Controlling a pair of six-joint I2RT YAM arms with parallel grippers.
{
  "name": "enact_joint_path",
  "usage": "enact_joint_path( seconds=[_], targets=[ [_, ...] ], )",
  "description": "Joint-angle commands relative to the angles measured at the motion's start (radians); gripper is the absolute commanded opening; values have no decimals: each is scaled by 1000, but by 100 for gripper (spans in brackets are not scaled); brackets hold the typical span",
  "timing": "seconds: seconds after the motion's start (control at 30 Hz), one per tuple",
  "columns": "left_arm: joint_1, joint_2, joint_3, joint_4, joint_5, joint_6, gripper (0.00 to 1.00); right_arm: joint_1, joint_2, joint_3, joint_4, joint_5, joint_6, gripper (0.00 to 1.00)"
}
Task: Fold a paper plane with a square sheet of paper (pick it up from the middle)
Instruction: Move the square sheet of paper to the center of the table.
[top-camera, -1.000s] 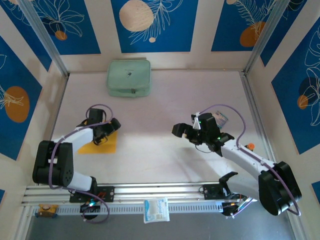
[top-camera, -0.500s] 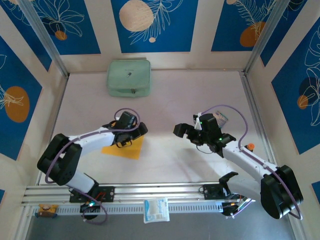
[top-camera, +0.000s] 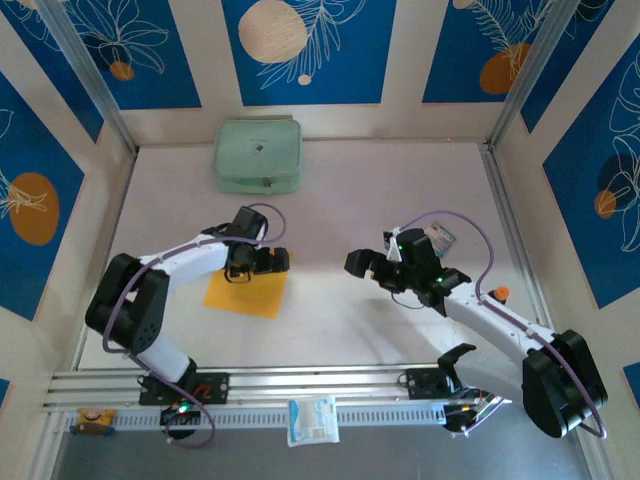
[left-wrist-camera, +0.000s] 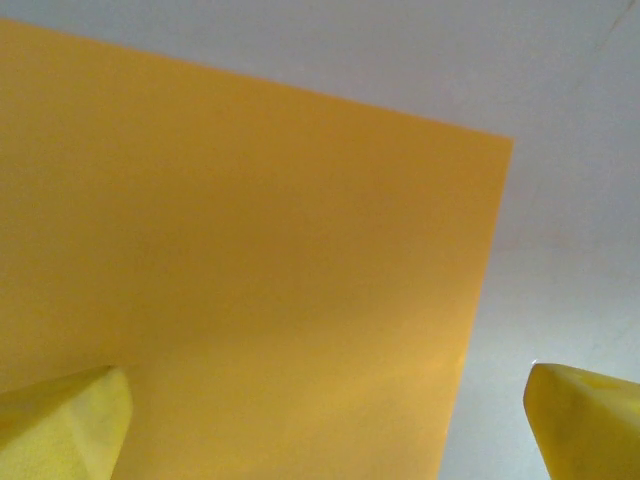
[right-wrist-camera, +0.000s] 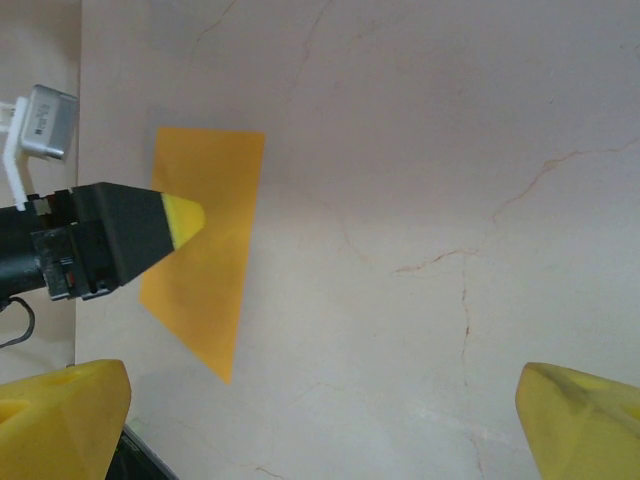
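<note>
The table (top-camera: 330, 200) lies bare through its middle. A green pouch (top-camera: 258, 156) blocks the far edge, left of centre.

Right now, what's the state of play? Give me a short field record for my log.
sheet: orange-yellow square sheet of paper, flat, unfolded, on the table
left arm: jaws open, low over the sheet's far edge; contact unclear
right arm: jaws open, empty, apart from the sheet
fold progress: none
other: pale green zipped pouch at the far wall
</note>
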Motion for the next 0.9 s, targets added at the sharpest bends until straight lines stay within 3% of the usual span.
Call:
enact_joint_path(
  seconds=[0.0,0.37,0.53,0.63,0.77,0.87],
  targets=[
    [6,23,15,-76,53,72,100,12,10,-4,6,-16,15,99],
    [-5,19,-108,96,92,-199,100,20,18,5,-21,5,24,99],
    [-55,-12,-202,264,96,-391,100,27,-54,-15,-5,34,19,99],
    [-117,-18,-201,285,42,-455,100,21,-78,3,-51,51,9,99],
    [-183,-45,-188,274,-64,-492,100,13,-48,77,-176,64,-29,99],
    [-189,-77,-174,264,-93,-428,100,11,-18,131,-249,85,-33,99]
  ],
)
